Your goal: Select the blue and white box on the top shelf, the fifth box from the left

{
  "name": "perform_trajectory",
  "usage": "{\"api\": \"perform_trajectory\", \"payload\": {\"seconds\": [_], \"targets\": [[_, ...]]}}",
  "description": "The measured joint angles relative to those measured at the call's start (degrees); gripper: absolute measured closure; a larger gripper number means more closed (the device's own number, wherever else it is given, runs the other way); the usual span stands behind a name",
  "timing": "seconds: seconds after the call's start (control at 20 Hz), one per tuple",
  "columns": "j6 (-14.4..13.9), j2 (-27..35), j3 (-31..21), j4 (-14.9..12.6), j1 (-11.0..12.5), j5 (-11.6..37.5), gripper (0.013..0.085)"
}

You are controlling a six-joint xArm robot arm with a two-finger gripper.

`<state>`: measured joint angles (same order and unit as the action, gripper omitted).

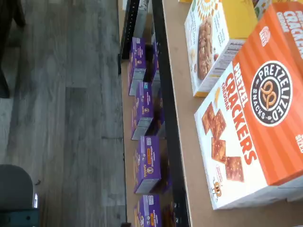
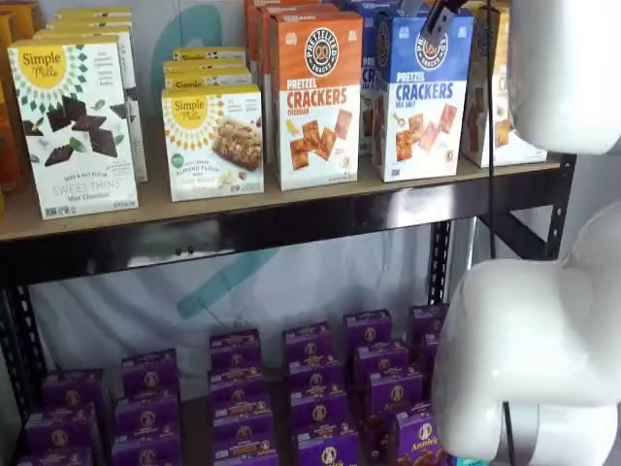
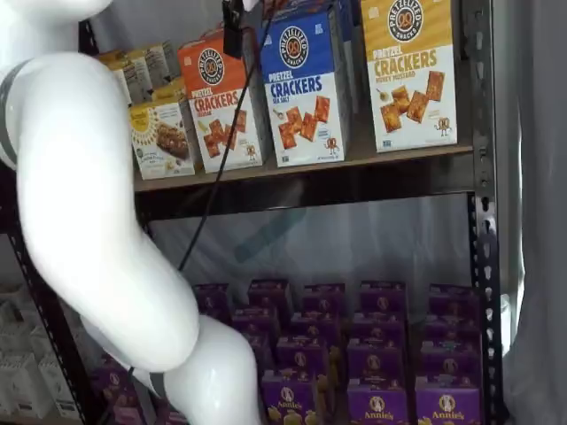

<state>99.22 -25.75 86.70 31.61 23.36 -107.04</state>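
The blue and white box (image 2: 417, 97) stands upright on the top shelf (image 2: 243, 206), between an orange-topped cheddar cracker box (image 2: 315, 97) and a yellow-topped cracker box (image 2: 500, 92). It shows in both shelf views (image 3: 306, 88). My gripper (image 2: 440, 17) hangs from the upper edge in front of the blue box's top. In a shelf view only dark fingers (image 3: 233, 31) with a cable show, side-on, with no gap to read. The wrist view shows the orange cheddar box (image 1: 255, 127) and the shelf board (image 1: 184, 118), not the blue box.
Simple Mills boxes (image 2: 73, 121) (image 2: 213, 141) stand further along the top shelf. Small purple boxes (image 2: 310, 388) fill the shelf below and show in the wrist view (image 1: 147, 163). My white arm (image 3: 89, 195) fills one side of each shelf view. A black upright (image 3: 483, 221) stands by the yellow-topped box.
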Motion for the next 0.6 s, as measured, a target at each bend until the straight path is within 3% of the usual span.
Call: {"api": "perform_trajectory", "payload": {"seconds": [0.6], "targets": [[-0.6, 1.6, 2.2, -0.4, -0.6, 0.1, 0.013]]}}
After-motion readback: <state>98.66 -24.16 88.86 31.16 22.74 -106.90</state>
